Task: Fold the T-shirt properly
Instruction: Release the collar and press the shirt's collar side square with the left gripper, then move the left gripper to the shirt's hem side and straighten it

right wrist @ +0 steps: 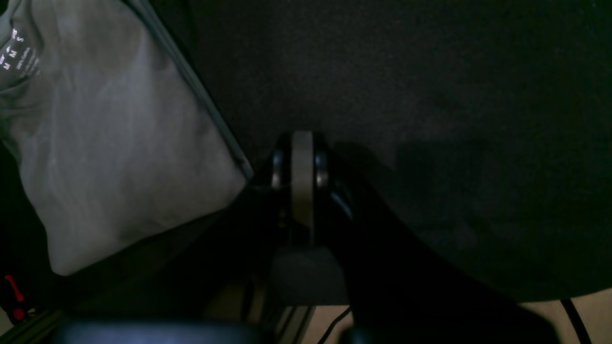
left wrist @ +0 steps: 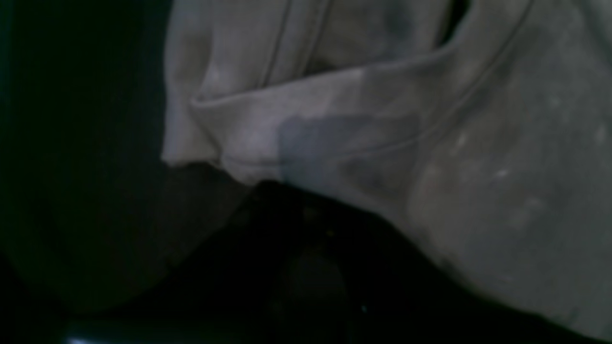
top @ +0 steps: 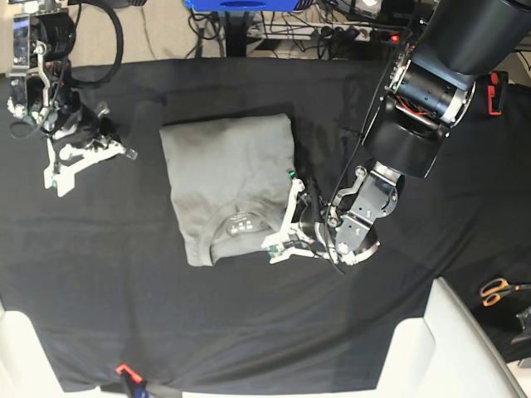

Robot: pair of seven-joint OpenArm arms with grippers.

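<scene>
The grey T-shirt lies folded into a flat rectangle on the black table cloth, collar and white label toward the front. My left gripper is shut and rests low against the shirt's front right edge, beside the collar. In the left wrist view creased grey T-shirt fills the frame above the dark left gripper; whether any cloth is pinched does not show. My right gripper is shut and empty, far left of the shirt. The right wrist view shows the right gripper over bare cloth, with the T-shirt to its left.
Orange-handled scissors lie at the right edge. White panels stand at the front corners. A small red clip sits at the front edge. Cables and a blue stand run along the back.
</scene>
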